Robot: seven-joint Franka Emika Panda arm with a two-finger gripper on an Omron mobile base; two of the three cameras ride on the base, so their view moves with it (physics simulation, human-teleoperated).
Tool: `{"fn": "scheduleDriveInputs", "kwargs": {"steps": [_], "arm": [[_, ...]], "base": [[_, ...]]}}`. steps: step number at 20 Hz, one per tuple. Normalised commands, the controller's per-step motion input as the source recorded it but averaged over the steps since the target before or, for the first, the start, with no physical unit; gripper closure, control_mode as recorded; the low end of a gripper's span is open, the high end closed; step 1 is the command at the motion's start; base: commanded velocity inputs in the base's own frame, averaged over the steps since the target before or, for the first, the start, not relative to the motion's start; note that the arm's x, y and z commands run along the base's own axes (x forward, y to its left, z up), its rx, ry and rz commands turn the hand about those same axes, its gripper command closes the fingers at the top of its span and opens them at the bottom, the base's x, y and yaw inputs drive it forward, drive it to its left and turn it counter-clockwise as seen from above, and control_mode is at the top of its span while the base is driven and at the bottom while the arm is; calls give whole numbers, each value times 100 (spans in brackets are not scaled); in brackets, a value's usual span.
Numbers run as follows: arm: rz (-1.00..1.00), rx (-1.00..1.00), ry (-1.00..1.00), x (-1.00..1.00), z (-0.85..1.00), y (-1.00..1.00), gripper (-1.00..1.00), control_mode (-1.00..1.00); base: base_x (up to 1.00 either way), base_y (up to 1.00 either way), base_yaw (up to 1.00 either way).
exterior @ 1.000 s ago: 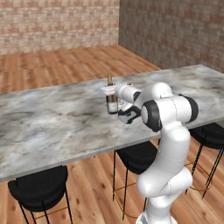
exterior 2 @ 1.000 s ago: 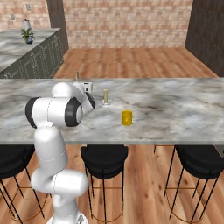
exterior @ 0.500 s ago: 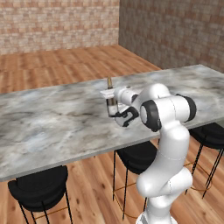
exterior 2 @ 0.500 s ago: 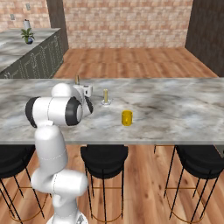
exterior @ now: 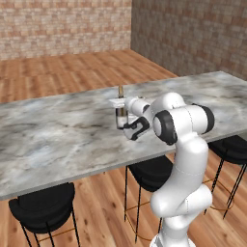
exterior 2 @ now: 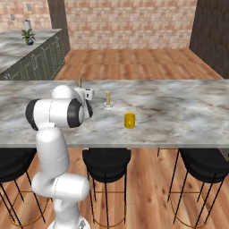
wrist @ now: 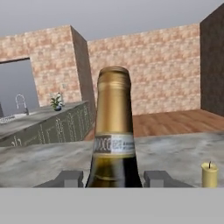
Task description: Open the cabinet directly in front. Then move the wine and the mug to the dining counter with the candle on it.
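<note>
The wine is a dark bottle with a golden neck, upright at the dining counter. My gripper is shut on its upper body. In the hand view the wine rises between my two fingertips. Its neck pokes up behind my arm in the right base view. The pale-yellow candle stands on the dining counter just right of my hand. The yellow mug sits a little nearer the front edge. The candle also shows at the lower right of the hand view. The cabinet is out of view.
Round black stools stand under the counter's near edge. Low green cabinets with a marble worktop, a potted plant and a faucet lie far left. Brick walls and wood floor are beyond the counter.
My hand with the bottle has sunk slightly toward the counter top. The grip, the mug and the candle are as before.
</note>
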Motion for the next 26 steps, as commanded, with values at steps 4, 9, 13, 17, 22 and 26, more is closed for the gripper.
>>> {"fn": "scheduleDriveInputs", "kwargs": {"steps": [4,9,13,17,22,26], "arm": [[0,15,-10,0,-6,-9,100,-100],[0,7,-16,0,-14,-3,100,-100],[1,0,-9,0,-11,0,100,-100],[0,0,0,16,-1,0,100,-100],[0,0,-1,57,-19,0,100,-100],[0,0,0,70,-25,0,100,-100]], "base": [[0,0,0],[0,0,0],[0,0,0],[0,0,0],[0,0,0],[0,0,0]]}}
